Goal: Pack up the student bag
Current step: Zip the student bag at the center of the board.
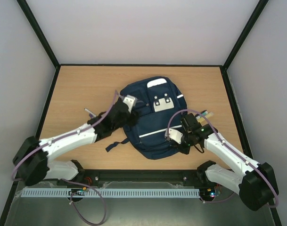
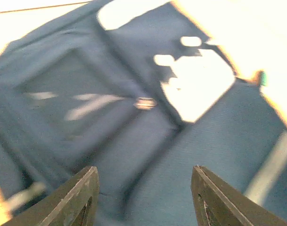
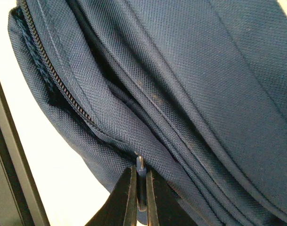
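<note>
The student bag (image 1: 152, 117), navy blue with white stripes and grey-white patches, lies flat in the middle of the table. My left gripper (image 1: 129, 113) hovers over the bag's left side. In the blurred left wrist view its fingers (image 2: 86, 188) stand apart above the blue fabric (image 2: 204, 141), and my left gripper (image 2: 144, 169) is open with nothing between them. My right gripper (image 1: 180, 147) is at the bag's near right edge. In the right wrist view my right gripper (image 3: 141, 169) is shut on a small zipper pull (image 3: 141, 162) that sticks out from under a fold of the bag (image 3: 204, 70).
A thin pen-like object (image 1: 89, 112) lies on the wooden table left of the bag. Some small coloured items (image 1: 207, 113) lie to the right of the bag. A dark strap (image 1: 115, 145) trails from its near left corner. Black frame rails (image 1: 51, 94) border the table.
</note>
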